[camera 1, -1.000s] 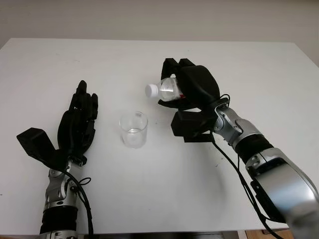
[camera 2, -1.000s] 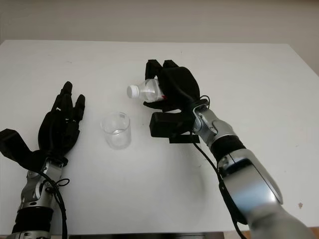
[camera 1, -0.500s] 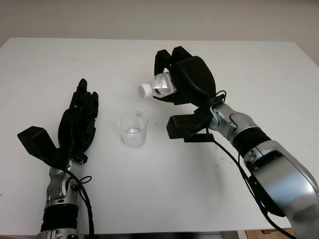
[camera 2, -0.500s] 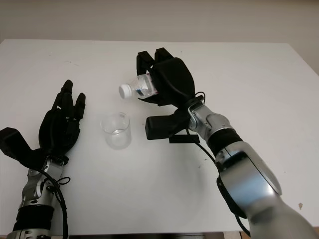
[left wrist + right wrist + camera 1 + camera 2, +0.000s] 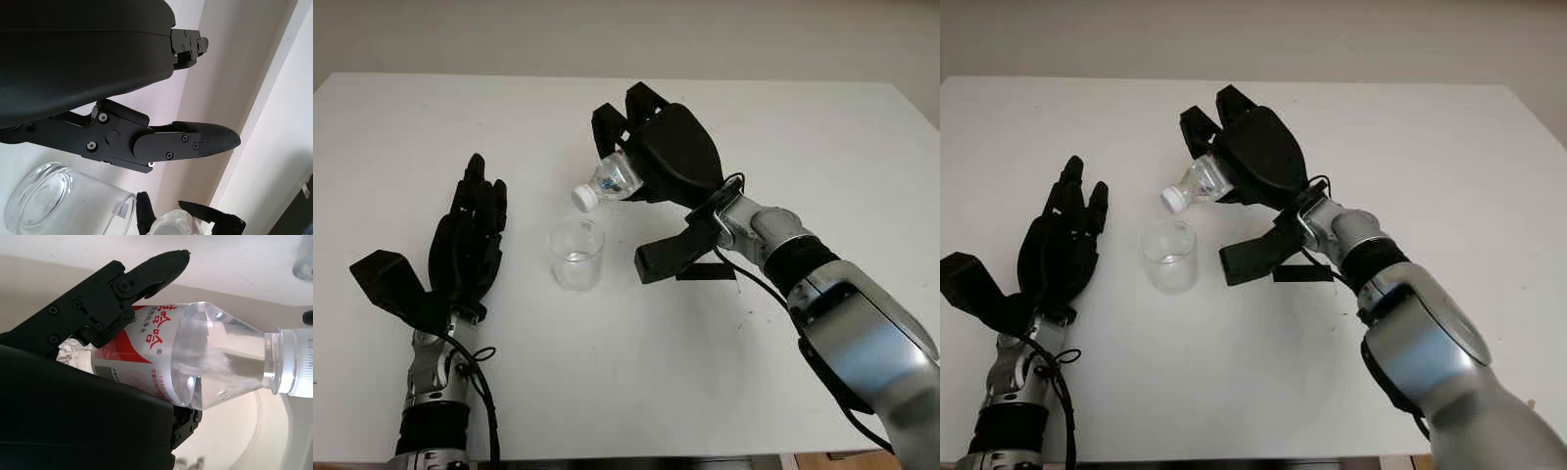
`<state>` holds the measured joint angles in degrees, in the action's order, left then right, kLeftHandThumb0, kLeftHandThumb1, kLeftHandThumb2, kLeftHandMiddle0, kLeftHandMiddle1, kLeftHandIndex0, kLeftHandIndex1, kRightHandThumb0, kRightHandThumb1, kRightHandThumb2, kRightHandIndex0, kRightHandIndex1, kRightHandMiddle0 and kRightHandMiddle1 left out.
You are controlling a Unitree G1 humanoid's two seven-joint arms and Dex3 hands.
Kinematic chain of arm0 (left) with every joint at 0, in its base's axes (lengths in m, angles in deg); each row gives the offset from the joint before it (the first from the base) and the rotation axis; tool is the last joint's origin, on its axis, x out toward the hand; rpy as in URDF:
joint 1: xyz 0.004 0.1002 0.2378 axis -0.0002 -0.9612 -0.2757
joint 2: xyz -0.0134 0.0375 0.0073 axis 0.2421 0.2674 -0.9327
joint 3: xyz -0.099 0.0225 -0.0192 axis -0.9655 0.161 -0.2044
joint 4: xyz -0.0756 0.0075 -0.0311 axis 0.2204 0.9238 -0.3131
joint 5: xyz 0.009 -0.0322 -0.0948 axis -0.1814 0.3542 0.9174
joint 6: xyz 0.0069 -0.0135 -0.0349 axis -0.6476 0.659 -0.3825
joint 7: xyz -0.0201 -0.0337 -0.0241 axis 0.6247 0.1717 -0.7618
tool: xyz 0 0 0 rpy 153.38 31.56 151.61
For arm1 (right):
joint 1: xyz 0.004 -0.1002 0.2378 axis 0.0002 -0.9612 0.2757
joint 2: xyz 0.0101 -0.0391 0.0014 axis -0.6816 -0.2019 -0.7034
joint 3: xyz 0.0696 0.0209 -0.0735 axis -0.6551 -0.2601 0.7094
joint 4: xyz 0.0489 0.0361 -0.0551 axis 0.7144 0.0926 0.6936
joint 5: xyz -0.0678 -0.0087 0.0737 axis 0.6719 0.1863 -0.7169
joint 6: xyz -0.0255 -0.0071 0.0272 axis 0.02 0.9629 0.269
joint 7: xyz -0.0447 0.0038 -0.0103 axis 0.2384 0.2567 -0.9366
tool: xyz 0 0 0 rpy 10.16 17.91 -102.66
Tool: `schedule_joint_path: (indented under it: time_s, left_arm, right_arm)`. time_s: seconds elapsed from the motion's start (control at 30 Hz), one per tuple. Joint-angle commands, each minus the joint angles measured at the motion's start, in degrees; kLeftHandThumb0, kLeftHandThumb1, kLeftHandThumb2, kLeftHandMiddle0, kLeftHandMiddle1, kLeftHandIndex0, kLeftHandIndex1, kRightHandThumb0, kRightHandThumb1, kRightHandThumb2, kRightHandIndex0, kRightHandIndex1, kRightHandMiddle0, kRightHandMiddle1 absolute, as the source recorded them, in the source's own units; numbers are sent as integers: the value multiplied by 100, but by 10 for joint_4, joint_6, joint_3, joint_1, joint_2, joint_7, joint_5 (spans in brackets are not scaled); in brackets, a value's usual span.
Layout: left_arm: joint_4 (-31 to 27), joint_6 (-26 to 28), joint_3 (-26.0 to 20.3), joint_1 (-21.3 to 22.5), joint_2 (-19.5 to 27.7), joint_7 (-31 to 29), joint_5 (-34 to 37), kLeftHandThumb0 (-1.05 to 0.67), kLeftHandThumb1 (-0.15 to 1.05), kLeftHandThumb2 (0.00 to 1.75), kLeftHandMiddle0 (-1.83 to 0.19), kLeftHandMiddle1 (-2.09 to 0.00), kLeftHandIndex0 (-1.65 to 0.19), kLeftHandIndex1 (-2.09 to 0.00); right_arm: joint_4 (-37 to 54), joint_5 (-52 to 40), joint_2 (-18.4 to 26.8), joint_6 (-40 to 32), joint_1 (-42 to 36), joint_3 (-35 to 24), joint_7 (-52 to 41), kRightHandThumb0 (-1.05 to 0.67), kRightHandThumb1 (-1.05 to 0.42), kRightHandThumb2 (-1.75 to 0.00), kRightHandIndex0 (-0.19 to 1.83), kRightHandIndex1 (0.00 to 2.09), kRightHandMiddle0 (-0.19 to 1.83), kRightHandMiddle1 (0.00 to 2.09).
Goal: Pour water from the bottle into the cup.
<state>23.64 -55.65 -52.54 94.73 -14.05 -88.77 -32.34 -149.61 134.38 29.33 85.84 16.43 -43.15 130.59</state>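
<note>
Tilt of the bottle [image 5: 612,178] has increased over the last second: your right hand [image 5: 668,155], fingers wrapped around the body, has carried it leftward and tipped the neck downward, so the white cap [image 5: 580,198] now sits just above the far rim of the cup [image 5: 577,253]. Earlier the bottle lay nearly level and off to the right of the cup. Judgement: you are lined up to pour, but the cap appears still on, so no water can leave yet.

Contents: the right wrist view shows water pooled toward the bottle's neck. The cup stands upright on the table [image 5: 636,372] and looks to hold only a little liquid at the bottom, if any.

Your left hand [image 5: 465,247] is open, holding nothing, left of the cup.
</note>
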Motion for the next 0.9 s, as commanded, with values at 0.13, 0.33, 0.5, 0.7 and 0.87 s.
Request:
schedule_joint_path:
  time_s: [0.13,0.33,0.5,0.7,0.87]
  left_arm:
    - [7,-13,2,3,-3,-6,-2,-72,105,41,7,-5,6,-4]
    - [18,-20,2,7,-3,-7,-3,-72,105,41,7,-5,5,-5]
    - [15,-19,2,7,-5,-2,-2,-72,105,40,7,-5,6,-5]
    - [17,-20,1,8,-6,-6,2,-71,105,41,8,-5,6,-5]
    - [18,-18,2,7,-4,-7,0,-72,105,41,9,-5,7,-5]
  right_arm:
    - [-2,32,3,-21,33,29,58,-34,-95,-16,114,209,69,209]
    - [1,59,4,-47,44,52,89,-39,-99,-12,115,209,67,209]
    - [4,75,5,-64,51,69,100,-37,-102,-11,114,209,71,209]
    - [11,80,6,-72,54,77,102,-38,-101,-8,108,209,64,209]
    - [11,79,8,-68,54,78,110,-37,-101,-7,107,209,65,209]
